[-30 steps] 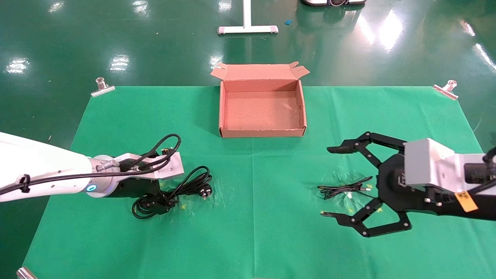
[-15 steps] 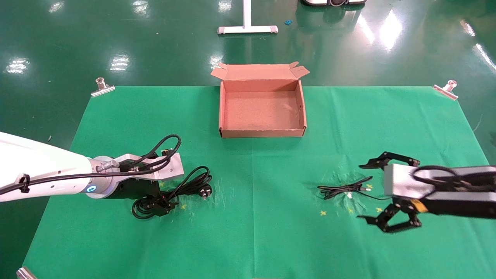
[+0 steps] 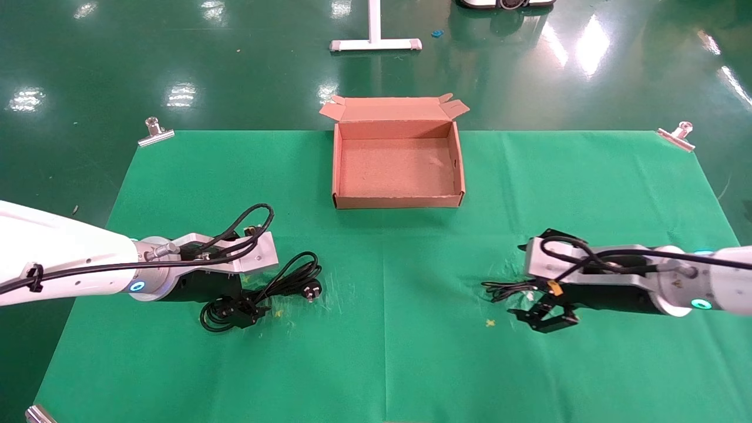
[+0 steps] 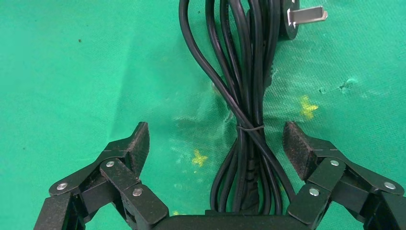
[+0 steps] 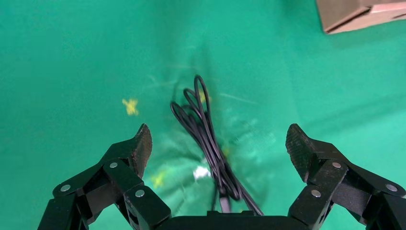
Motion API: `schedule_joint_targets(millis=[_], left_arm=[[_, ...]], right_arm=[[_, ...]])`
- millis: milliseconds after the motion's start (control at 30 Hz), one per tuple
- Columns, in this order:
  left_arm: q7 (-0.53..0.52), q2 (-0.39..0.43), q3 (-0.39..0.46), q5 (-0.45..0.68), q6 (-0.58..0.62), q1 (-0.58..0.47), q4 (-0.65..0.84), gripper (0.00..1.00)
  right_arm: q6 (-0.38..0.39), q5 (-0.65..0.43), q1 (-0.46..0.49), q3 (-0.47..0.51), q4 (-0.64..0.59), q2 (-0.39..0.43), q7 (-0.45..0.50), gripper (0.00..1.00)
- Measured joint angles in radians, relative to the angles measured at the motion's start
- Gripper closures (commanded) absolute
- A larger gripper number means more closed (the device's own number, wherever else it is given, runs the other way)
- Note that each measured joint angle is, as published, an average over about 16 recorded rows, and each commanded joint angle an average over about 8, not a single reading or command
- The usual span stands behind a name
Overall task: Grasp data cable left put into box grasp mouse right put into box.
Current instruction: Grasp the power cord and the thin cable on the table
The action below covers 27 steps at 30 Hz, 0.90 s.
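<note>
Both claws, left and right, straddle cable bundles, spread.

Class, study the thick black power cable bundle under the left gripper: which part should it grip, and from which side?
Grip the power cable bundle at its tied waist, coming straight down from above. There the strands are cinched narrow, and the open left gripper already straddles it.

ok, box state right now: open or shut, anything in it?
Open and empty. The box has its lid flap folded back and only bare cardboard floor shows in the head view; both cable bundles lie on the green cloth.
</note>
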Motion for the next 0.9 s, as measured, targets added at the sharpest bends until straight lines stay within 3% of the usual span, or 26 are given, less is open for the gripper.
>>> schedule_joint_targets(millis=[267, 300, 467, 500, 567, 733, 767, 900], left_arm=[[0.000, 0.000, 0.000, 0.000, 0.000, 0.000, 0.000, 0.00], [0.000, 0.000, 0.000, 0.000, 0.000, 0.000, 0.000, 0.04], [0.000, 0.000, 0.000, 0.000, 0.000, 0.000, 0.000, 0.64], [0.000, 0.000, 0.000, 0.000, 0.000, 0.000, 0.000, 0.77], [0.000, 0.000, 0.000, 0.000, 0.000, 0.000, 0.000, 0.98], [0.000, 0.000, 0.000, 0.000, 0.000, 0.000, 0.000, 1.00], [0.000, 0.000, 0.000, 0.000, 0.000, 0.000, 0.000, 1.00], [0.000, 0.000, 0.000, 0.000, 0.000, 0.000, 0.000, 1.00]], right_arm=[[0.030, -0.023, 0.006, -0.010, -0.077, -0.044, 0.005, 0.00], [0.032, -0.026, 0.007, -0.011, -0.085, -0.047, 0.006, 0.00], [0.039, -0.036, 0.013, -0.014, -0.114, -0.059, 0.010, 0.00], [0.040, -0.038, 0.014, -0.015, -0.118, -0.061, 0.010, 0.05], [0.041, -0.041, 0.015, -0.015, -0.123, -0.063, 0.012, 0.30], [0.042, -0.042, 0.016, -0.016, -0.128, -0.065, 0.013, 0.92], [0.041, -0.042, 0.017, -0.016, -0.127, -0.065, 0.013, 1.00], [0.041, -0.041, 0.016, -0.016, -0.124, -0.063, 0.012, 1.00]])
